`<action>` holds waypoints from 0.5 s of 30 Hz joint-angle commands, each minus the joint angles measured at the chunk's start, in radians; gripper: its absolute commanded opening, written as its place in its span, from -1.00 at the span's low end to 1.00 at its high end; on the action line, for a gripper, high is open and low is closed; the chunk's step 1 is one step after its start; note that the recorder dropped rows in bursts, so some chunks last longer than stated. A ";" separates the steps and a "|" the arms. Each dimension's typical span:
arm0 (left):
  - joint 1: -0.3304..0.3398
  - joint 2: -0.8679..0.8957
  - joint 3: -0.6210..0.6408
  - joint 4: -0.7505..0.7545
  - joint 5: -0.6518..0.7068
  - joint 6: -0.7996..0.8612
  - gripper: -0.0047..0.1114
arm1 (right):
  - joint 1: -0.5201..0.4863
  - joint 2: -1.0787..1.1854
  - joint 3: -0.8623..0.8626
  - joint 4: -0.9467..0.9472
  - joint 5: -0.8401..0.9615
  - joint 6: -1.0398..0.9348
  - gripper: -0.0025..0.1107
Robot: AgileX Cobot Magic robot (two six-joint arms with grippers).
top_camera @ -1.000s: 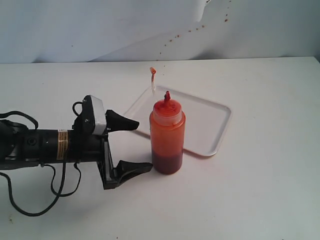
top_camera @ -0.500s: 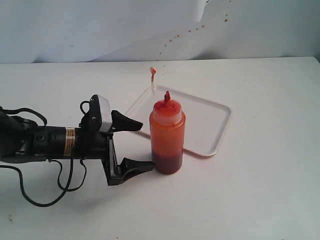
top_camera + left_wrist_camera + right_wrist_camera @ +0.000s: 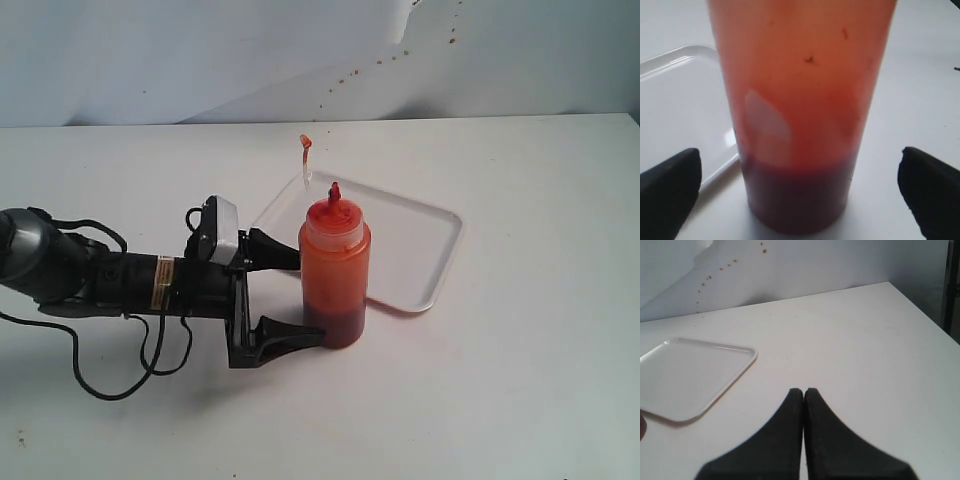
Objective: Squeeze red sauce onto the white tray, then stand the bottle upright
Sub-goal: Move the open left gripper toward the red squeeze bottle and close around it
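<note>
The bottle (image 3: 334, 262) stands upright on the table just in front of the white tray (image 3: 412, 240). Its nozzle (image 3: 334, 190) is red-stained and the cap strap (image 3: 306, 160) sticks up behind it. Red sauce (image 3: 334, 325) fills its lowest part as a dark layer, seen close up as red sauce (image 3: 795, 200) in the left wrist view. My left gripper (image 3: 305, 298) is open, its fingers standing on either side of the bottle's lower half without touching it. In the left wrist view the bottle (image 3: 800, 100) fills the gap of the gripper (image 3: 799, 155). My right gripper (image 3: 804, 391) is shut on nothing, over bare table beside the tray (image 3: 690, 375).
The left arm (image 3: 120, 280) lies low over the table with a loose cable (image 3: 100, 388) looping beneath it. Small red splatter marks (image 3: 360, 68) dot the back wall. The table's far right edge (image 3: 940, 325) shows in the right wrist view.
My left arm has slid right towards the bottle, and its open fingers now reach around the bottle's lower half. The bottle and tray have not moved.
</note>
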 commanded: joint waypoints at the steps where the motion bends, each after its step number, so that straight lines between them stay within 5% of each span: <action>1: -0.005 0.033 -0.030 0.009 -0.068 -0.014 0.85 | 0.002 -0.004 0.003 0.002 -0.002 -0.002 -0.96; 15: -0.100 0.133 -0.155 -0.014 -0.039 -0.010 0.85 | 0.002 -0.004 0.003 0.002 -0.002 -0.002 -0.96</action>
